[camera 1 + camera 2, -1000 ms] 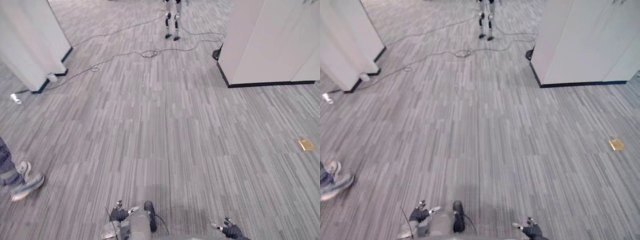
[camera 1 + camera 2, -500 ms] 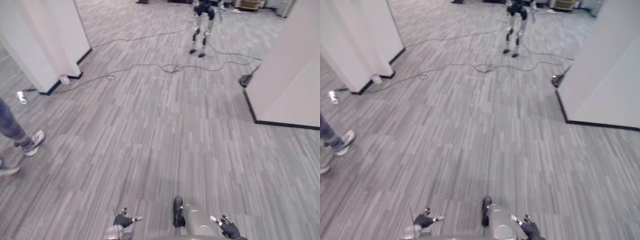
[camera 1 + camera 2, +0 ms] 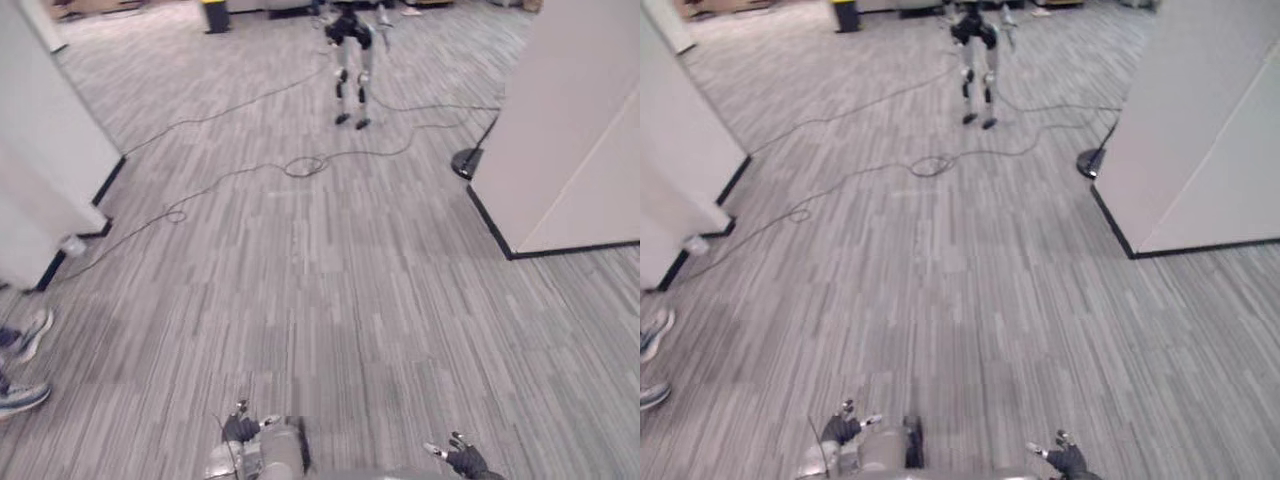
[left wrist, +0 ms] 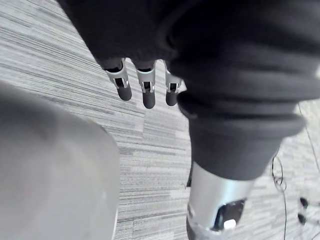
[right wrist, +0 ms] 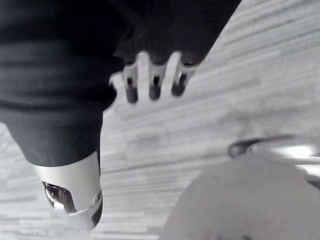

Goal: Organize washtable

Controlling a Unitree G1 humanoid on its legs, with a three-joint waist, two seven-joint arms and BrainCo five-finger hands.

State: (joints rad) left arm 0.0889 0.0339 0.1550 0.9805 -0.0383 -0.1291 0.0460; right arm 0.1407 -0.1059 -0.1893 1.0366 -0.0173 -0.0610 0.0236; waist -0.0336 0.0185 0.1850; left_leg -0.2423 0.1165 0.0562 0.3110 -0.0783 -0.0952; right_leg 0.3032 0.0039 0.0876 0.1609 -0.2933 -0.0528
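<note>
My left hand [image 3: 240,430] hangs low at the bottom edge of the left eye view, over grey striped carpet [image 3: 330,300]. Its fingers [image 4: 145,92] point straight down in the left wrist view and hold nothing, so it is open. My right hand [image 3: 465,462] hangs at the bottom right in the same way. Its fingers [image 5: 155,86] are straight and bare above the carpet, and it is open too.
Another humanoid robot [image 3: 350,60] stands far ahead, with cables [image 3: 300,165] looping on the floor before it. A white partition [image 3: 570,130] with a black round base [image 3: 465,162] beside it stands at the right. A white wall [image 3: 50,150] and a person's shoes [image 3: 22,372] are at the left.
The whole picture has shifted, so the camera has moved: the far robot now sits near the top centre and the person's shoes at the lower left edge. Both hands hang as before.
</note>
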